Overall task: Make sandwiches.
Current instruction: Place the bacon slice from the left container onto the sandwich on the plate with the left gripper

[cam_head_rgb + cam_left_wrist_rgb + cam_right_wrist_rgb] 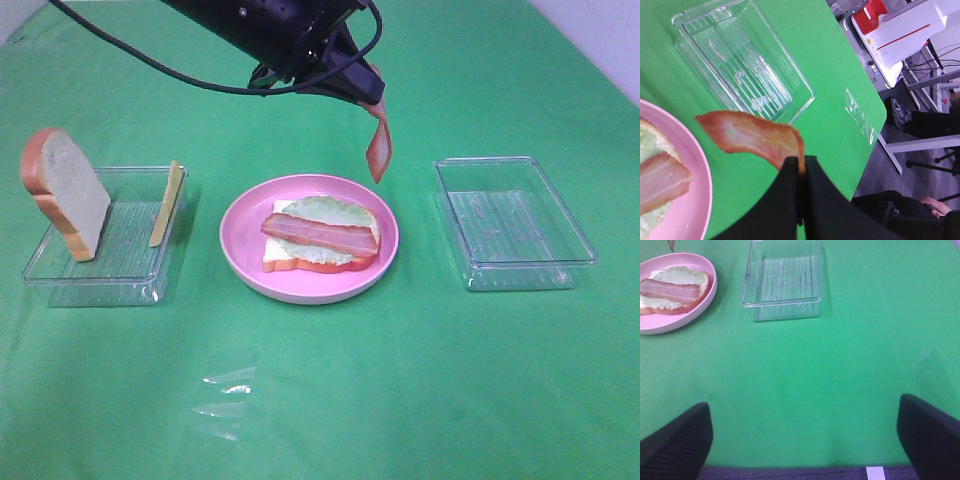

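Sandwich (320,238): sitting half-built on the pink plate (300,292) in the middle of the green cloth (400,400), showing a white bread base, lettuce (330,209) over it and one bacon strip (320,234) lying left to right across the top. Reaching in from the far side with the left gripper (371,98), clamping its jaws together on the upper end of a second bacon strip (378,150) and dangling it just beyond the far right rim of the plate, clear of the stack. Holding the right gripper (802,440) well up at the near right, spreading its jaws wide around nothing.

Judging the step in hand: laying this second strip on the bare lettuce on the far side of the first. For doing it well, probably: carrying the strip leftward and nearer until hanging over the lettuce; lowering slowly and touching down with the free end first; trailing sideways while descending, so as to lay it flat and parallel instead of folding it on itself; parting the jaws only after settling most of the length; lifting straight up afterwards to avoid dragging the soft strip off.

Leaving for later, by the look of it: the bread slice (65,190) standing in the left tray (100,285) and the cheese slice (167,203) leaning on that tray's right wall. Showing nothing in the right tray (515,270).
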